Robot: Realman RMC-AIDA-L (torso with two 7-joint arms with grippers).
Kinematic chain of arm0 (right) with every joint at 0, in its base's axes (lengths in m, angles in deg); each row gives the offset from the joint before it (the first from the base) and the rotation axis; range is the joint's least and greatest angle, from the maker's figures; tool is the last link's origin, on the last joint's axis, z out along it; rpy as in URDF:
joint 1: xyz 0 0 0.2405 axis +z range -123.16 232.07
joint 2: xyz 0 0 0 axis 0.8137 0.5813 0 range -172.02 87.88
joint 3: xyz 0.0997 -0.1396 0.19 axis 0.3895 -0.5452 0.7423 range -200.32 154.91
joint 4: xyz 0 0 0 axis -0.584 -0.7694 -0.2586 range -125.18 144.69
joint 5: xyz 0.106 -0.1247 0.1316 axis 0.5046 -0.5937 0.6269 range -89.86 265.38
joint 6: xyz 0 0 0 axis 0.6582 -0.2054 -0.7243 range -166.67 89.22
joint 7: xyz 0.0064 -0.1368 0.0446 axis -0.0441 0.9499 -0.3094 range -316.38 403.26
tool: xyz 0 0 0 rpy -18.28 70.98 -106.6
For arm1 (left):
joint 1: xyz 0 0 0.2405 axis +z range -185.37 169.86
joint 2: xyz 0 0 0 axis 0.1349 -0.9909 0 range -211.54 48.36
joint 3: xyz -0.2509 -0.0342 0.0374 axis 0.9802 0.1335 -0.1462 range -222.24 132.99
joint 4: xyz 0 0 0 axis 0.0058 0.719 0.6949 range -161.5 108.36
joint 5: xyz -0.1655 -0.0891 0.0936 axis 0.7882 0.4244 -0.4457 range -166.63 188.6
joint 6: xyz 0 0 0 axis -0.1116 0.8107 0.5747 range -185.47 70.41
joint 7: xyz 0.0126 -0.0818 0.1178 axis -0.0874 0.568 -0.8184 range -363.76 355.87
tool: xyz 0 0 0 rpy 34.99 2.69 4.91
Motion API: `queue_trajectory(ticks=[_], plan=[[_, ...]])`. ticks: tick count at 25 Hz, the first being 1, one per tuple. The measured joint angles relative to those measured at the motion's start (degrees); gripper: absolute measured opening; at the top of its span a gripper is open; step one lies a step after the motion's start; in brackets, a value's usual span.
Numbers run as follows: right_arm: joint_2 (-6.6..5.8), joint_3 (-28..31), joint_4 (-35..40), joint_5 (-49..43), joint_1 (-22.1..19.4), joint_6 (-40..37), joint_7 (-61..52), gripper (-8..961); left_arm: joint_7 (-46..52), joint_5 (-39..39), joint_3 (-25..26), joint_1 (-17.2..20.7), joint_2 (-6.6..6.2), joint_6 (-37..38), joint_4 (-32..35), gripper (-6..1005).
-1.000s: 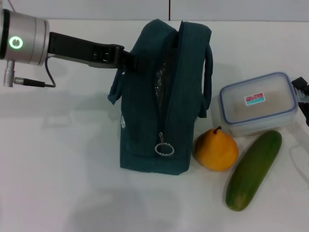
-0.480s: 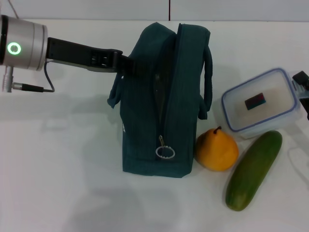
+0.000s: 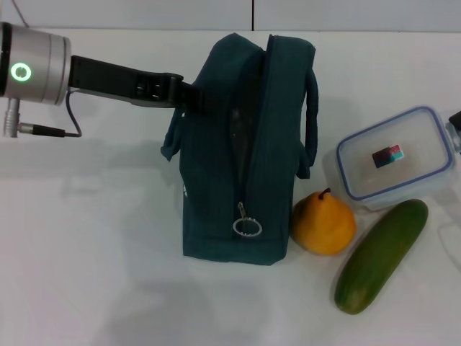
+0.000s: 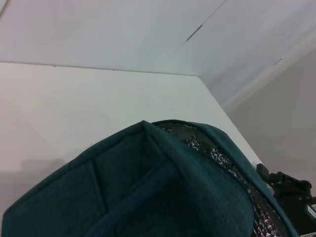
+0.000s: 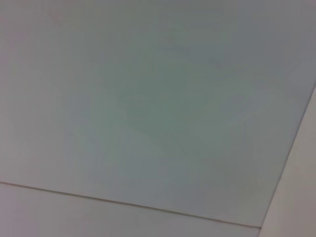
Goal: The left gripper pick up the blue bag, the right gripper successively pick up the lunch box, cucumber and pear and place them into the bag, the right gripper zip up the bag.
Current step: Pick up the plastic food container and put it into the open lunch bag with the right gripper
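Where the head view centres on the white table (image 3: 94,274), the blue bag (image 3: 241,155) stands upright at the middle, its top zip parted along most of its length, silver lining showing in the gap and a ring pull (image 3: 245,228) hanging at the near end.

Left gripper (image 3: 189,98): at 10 o'clock from the bag's centre, on the end of an arm reaching in from 9 o'clock; it meets the bag's upper left edge by the side strap. Its fingers are closed on the fabric. The left wrist view shows the bag's fabric rim (image 4: 148,163) close up.

Lunch box (image 3: 392,161): clear tub with a blue-rimmed lid, at 3 o'clock from the bag, tilted, its right side raised. A small red-and-blue label sits on the lid.

Right gripper (image 3: 455,127): only a sliver shows at the picture's 3 o'clock edge, against the lunch box's right end; its finger state cannot be told.

Pear (image 3: 323,222): yellow-orange, at 4 o'clock from the bag, touching its side.

Cucumber (image 3: 380,255): lies diagonally at 4 o'clock, just beside the pear and below the lunch box.
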Motion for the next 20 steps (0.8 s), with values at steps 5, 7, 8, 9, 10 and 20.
queue_trajectory(ticks=[5, 7, 8, 9, 10, 20], plan=[[0.02, -0.05, -0.03, -0.25, 0.02, -0.4, 0.08, 102, -0.01, 0.01, 0.0, -0.29, 0.0, 0.01, 0.0, 64], [0.02, -0.07, 0.09, -0.47, 0.06, -0.46, 0.23, 98, -0.01, 0.0, 0.0, -0.28, 0.0, 0.01, 0.0, 64], [0.03, -0.07, 0.18, -0.57, 0.08, -0.45, 0.25, 97, -0.01, 0.01, 0.0, -0.27, 0.0, 0.01, 0.0, 64], [0.03, -0.07, 0.3, -0.64, 0.09, -0.4, 0.27, 95, -0.01, 0.0, 0.0, -0.24, 0.0, 0.01, 0.0, 64], [0.03, -0.07, 0.47, -0.77, 0.1, -0.25, 0.28, 95, -0.01, 0.01, 0.0, -0.24, 0.0, 0.01, 0.0, 64], [0.03, -0.13, 0.2, -0.88, -0.32, 1.71, 0.27, 96, -0.45, 0.0, 0.0, 0.04, 0.0, 0.0, -0.04, 64]])
